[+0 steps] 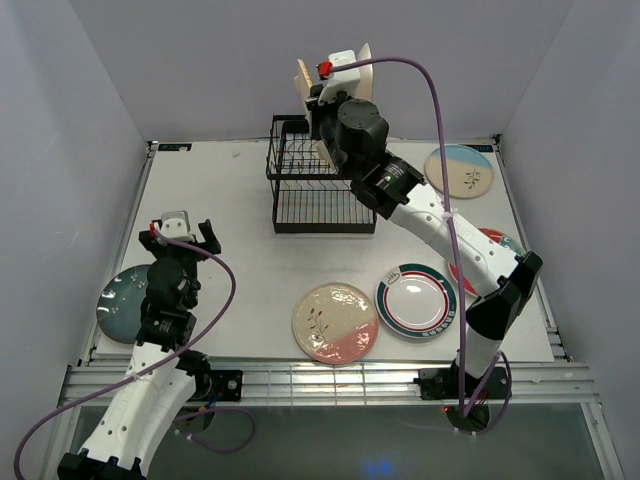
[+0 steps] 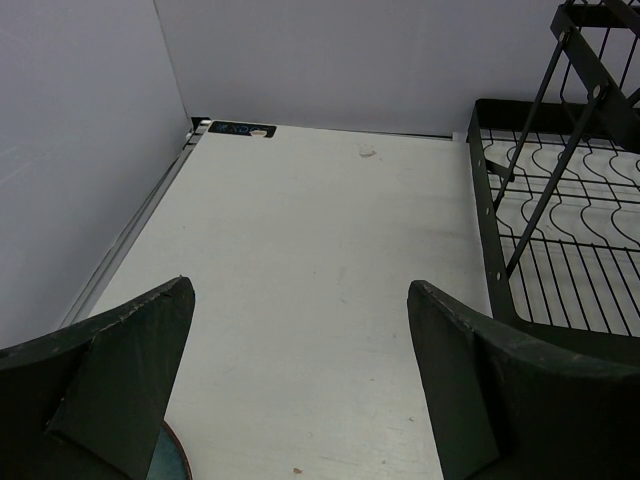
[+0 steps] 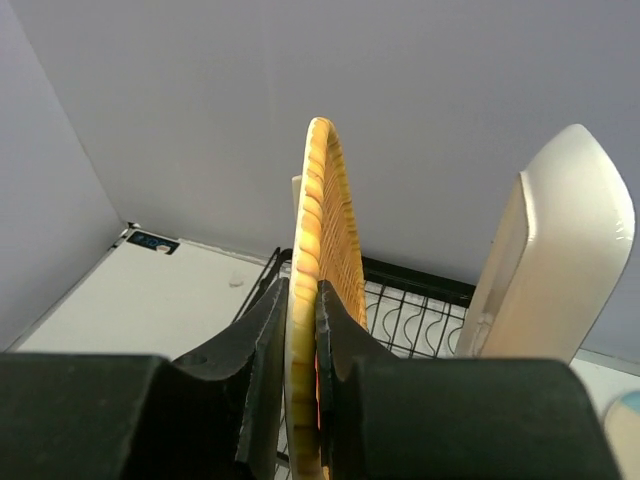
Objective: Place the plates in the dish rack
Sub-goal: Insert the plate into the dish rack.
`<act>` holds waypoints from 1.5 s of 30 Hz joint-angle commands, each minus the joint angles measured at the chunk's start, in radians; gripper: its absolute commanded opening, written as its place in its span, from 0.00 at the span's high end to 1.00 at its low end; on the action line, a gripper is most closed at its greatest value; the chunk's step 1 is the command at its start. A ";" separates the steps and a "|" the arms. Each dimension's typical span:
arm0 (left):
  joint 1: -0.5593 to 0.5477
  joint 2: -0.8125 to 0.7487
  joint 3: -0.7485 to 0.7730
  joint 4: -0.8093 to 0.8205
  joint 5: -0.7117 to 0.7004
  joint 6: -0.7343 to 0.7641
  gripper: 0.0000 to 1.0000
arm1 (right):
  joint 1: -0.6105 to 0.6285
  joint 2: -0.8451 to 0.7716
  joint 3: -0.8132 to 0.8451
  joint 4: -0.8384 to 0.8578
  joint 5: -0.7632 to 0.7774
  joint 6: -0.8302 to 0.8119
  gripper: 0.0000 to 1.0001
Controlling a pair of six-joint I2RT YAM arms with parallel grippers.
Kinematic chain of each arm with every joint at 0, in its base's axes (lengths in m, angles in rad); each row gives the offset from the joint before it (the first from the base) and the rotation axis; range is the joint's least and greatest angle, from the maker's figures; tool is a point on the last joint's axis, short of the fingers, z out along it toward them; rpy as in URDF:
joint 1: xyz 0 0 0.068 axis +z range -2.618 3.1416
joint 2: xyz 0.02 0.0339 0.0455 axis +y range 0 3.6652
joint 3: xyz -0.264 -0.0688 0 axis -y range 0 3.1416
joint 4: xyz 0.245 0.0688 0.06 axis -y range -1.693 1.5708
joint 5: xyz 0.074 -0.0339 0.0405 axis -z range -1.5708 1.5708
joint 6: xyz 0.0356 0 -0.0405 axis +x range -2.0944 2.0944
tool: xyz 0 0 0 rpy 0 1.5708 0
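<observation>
The right claw [image 1: 314,100] holds a yellow plate [image 1: 303,77] upright above the dish rack [image 1: 300,205], beside a white plate [image 1: 365,62].

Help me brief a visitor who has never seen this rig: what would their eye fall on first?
Likely the yellow woven plate, pinched upright on edge in the right claw above the black wire dish rack at the back of the table, with a white plate standing upright beside it. Then the left claw, open and empty at the near left, next to a dark teal plate lying flat.

The left arm [image 1: 168,285] and right arm [image 1: 430,215] share white links, black joints, purple cables [image 1: 437,100] and black pincer fingers [image 2: 110,370].
</observation>
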 commanded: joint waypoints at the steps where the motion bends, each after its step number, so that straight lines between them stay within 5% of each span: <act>1: 0.006 -0.003 -0.005 0.004 0.015 -0.002 0.02 | -0.041 -0.023 0.052 0.109 -0.080 0.046 0.92; 17: 0.006 -0.003 -0.009 -0.001 0.038 -0.005 0.02 | -0.111 -0.077 -0.197 0.375 -0.011 0.096 0.92; 45: 0.006 -0.006 -0.009 -0.001 0.041 -0.005 0.02 | -0.136 -0.046 -0.123 0.436 -0.022 0.081 0.92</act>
